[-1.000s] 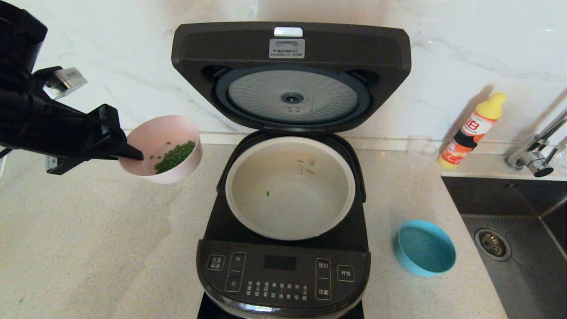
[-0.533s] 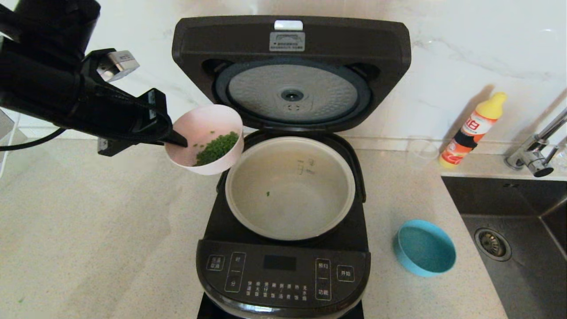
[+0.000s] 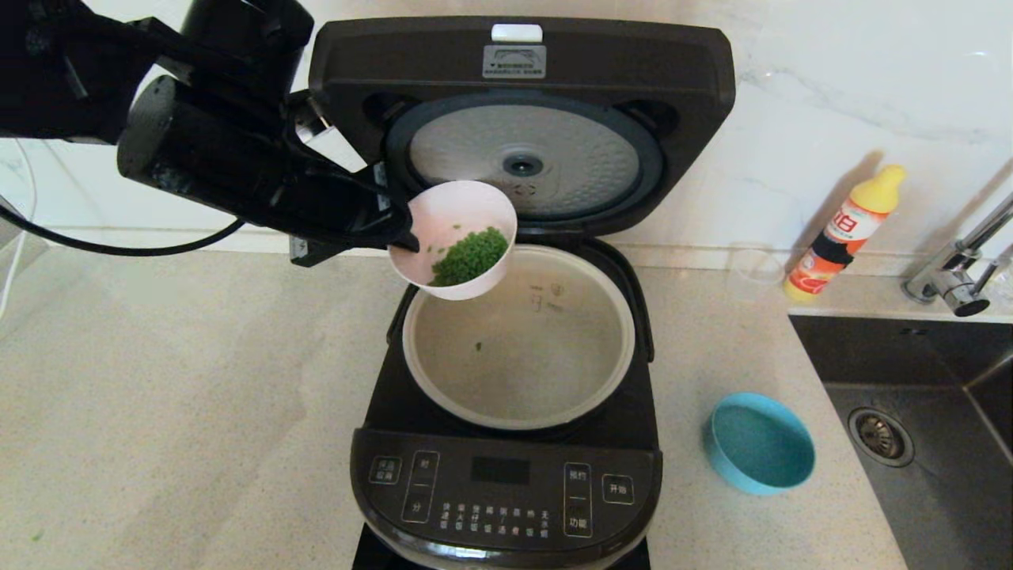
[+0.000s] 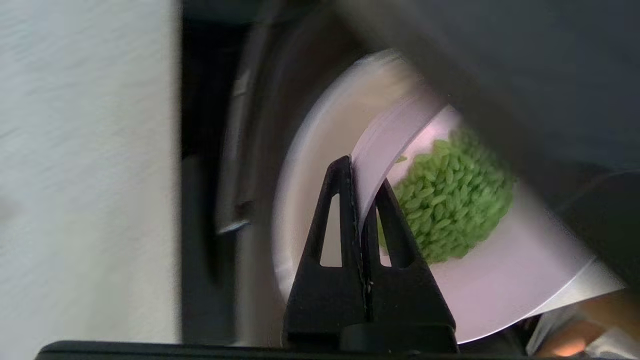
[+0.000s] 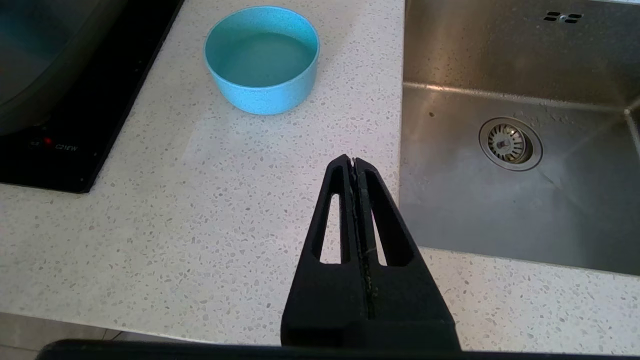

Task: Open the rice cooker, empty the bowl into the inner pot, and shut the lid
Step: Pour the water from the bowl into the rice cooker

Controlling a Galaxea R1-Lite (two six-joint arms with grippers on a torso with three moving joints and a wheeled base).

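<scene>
I see bright, even daylight over the countertop (image 3: 174, 412); the yellow bottle (image 3: 847, 229) throws a soft shadow up-left on the marble wall (image 3: 831, 95). My left wrist view smears with motion blur, its nearest edge out of focus. The sink (image 5: 525, 210) shows mild glare.

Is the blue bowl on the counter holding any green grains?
No: in the right wrist view the blue bowl sits empty on the counter, its bare inside showing; the green grains are in the pink bowl.
</scene>
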